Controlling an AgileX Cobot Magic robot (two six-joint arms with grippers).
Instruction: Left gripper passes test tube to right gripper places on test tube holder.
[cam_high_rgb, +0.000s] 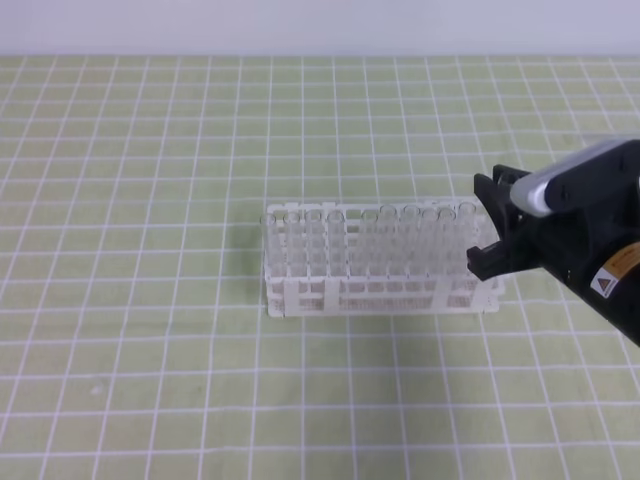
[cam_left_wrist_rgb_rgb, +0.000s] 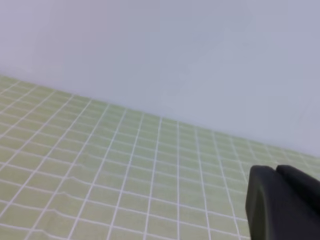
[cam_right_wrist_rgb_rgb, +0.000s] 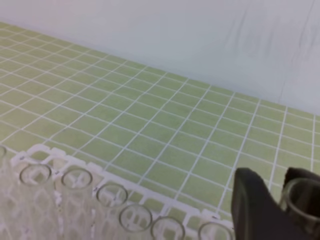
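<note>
Your tabletop (cam_high_rgb: 150, 200) is covered by a green grid mat, and the largest thing on it is the test tube holder (cam_high_rgb: 300, 298), a white rack sitting mid-scene with clear tubes standing upright along its length. Your right tool (cam_high_rgb: 492, 228) is at the rack's right end, its black fingers (cam_high_rgb: 488, 262) reaching over the last holes. In the right wrist view the test tube (cam_right_wrist_rgb_rgb: 302, 200) shows as a clear open rim pinched between the fingers (cam_right_wrist_rgb_rgb: 252, 210), so that tool is clamped on the tube, with the rack's rows of holes just beside and below it.

Your left tool (cam_left_wrist_rgb_rgb: 275, 172) is out of the high view; its wrist view shows the 2 fingertips pressed together over bare mat, holding nothing.

I judge the handover done and the placing in hand. Watch 3 things: the tube's tip could catch the lattice edge if it is off a hole; it could knock a neighbouring tube; and releasing before it is seated could let it tip out.
</note>
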